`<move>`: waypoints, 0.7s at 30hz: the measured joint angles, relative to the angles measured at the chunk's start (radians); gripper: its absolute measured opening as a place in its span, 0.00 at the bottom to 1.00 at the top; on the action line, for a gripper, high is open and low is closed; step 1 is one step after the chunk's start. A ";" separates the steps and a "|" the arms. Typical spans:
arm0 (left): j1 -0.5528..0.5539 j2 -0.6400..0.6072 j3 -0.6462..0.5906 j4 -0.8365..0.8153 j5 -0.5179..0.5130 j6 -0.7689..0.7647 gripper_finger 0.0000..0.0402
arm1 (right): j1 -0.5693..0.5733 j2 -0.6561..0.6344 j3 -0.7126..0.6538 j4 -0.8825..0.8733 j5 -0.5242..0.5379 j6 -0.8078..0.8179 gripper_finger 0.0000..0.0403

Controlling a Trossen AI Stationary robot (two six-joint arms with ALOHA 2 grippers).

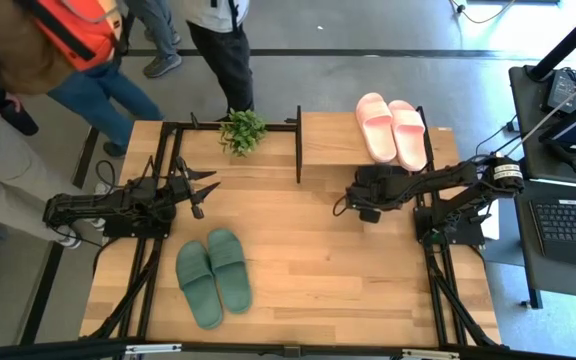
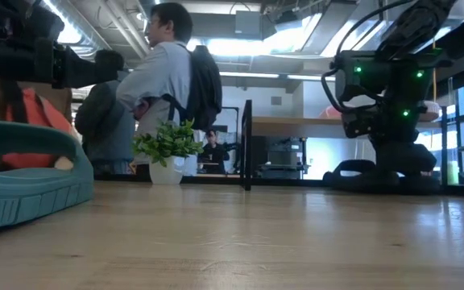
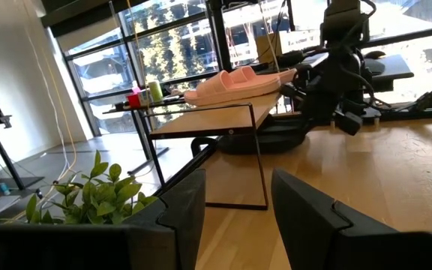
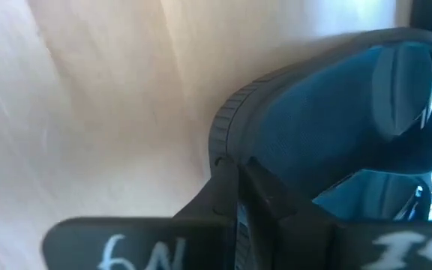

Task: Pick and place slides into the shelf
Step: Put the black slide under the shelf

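With the pink slides (image 1: 392, 128) on the shelf (image 1: 330, 140), the right gripper (image 1: 360, 195) pinched a black slide (image 4: 336, 127), already low at the shelf.

A pair of pale pink foam slide sandals (image 1: 392, 129) is lying side by side, straps up, on the flat plank top of the small light-wood shelf with thin black frame (image 1: 330, 140). A pair of muted green foam slides (image 1: 214, 275) is lying together on the tabletop, well apart from the shelf. The right gripper is holding a black foam slide (image 4: 336, 127) by its edge.

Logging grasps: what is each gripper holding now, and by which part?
The right gripper seems to pinch a black slide by its sole edge; the left gripper is open and empty.
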 joint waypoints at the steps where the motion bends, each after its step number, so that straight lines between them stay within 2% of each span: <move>1: 0.000 0.000 0.000 0.000 0.000 0.000 0.36 | 0.009 0.000 0.000 -0.002 -0.003 0.005 0.03; 7: 0.000 0.000 0.000 0.000 0.000 0.000 0.36 | 0.049 0.002 -0.002 -0.015 -0.050 0.052 0.03; 21: 0.000 0.000 0.000 0.000 0.000 0.000 0.36 | 0.056 0.002 -0.002 0.001 -0.036 -0.003 0.03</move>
